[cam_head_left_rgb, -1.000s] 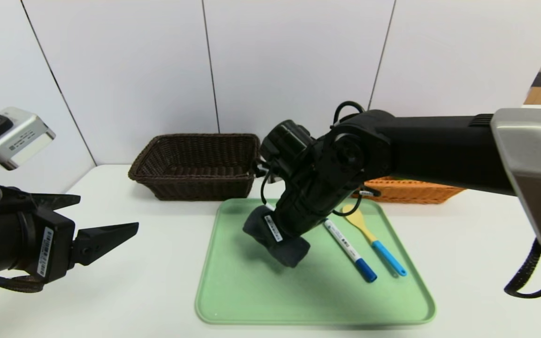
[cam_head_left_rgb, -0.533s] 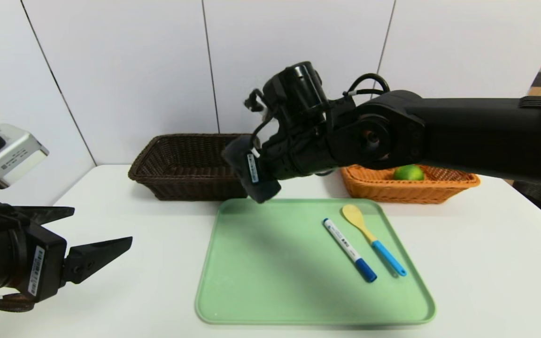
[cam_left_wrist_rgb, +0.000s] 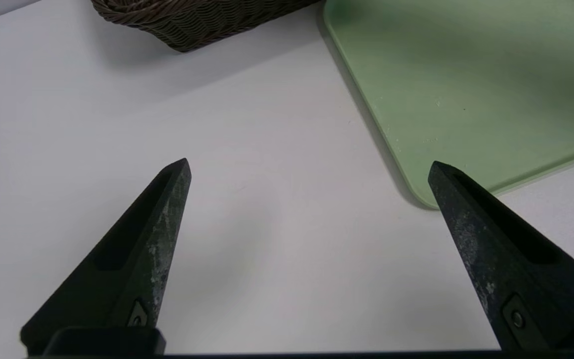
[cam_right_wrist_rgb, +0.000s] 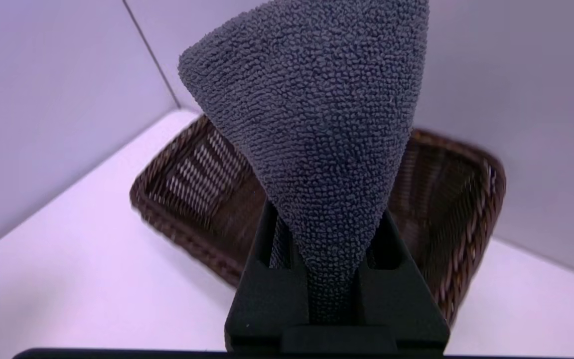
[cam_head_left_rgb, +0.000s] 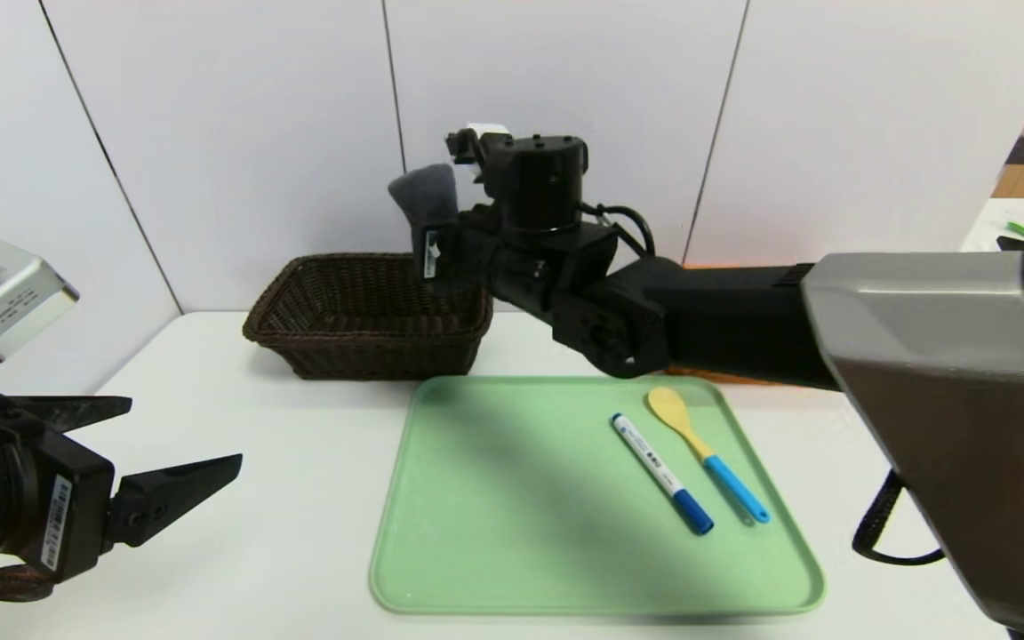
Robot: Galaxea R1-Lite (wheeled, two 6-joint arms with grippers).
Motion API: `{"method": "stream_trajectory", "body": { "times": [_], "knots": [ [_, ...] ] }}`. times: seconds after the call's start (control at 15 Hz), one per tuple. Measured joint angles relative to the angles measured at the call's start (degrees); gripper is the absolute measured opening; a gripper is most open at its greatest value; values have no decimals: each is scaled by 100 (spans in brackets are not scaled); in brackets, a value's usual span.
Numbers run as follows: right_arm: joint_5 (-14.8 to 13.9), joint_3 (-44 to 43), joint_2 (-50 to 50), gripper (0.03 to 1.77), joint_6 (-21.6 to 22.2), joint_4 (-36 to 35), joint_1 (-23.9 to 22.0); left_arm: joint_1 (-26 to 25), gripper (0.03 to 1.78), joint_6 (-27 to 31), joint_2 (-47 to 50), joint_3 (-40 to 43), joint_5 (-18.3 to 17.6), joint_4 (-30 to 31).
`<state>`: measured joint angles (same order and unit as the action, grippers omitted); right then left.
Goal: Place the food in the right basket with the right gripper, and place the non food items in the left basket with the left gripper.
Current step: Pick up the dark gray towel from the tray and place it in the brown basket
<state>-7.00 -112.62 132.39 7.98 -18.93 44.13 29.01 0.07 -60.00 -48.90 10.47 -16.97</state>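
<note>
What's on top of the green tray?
A white marker with a blue cap and a wooden spoon with a blue handle lie on the green tray. Nothing covers its top.

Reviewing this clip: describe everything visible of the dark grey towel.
The dark grey towel looks like looped terry cloth. The right gripper, by the dark brown basket, pinches it; it narrows between the fingers and flares beyond them into a wide, blunt end. It is held up off the table, and the basket shows behind it. Its far side is hidden.
</note>
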Motion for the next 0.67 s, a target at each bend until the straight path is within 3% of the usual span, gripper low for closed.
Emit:
{"method": "stream_trajectory", "body": {
  "times": [0.07, 0.4, 0.67],
  "knots": [
    [-102, -1, 124, 24, -24, -210, -15, 0, 169, 2, -2, -5, 0, -2],
    [-83, -6, 658, 24, -35, -1100, -243, 0, 169, -5, -59, 17, 2, 49],
    [254, -6, 934, 24, -5, -1274, -345, 0, 169, -7, -127, 24, 9, 160]
  ]
}}
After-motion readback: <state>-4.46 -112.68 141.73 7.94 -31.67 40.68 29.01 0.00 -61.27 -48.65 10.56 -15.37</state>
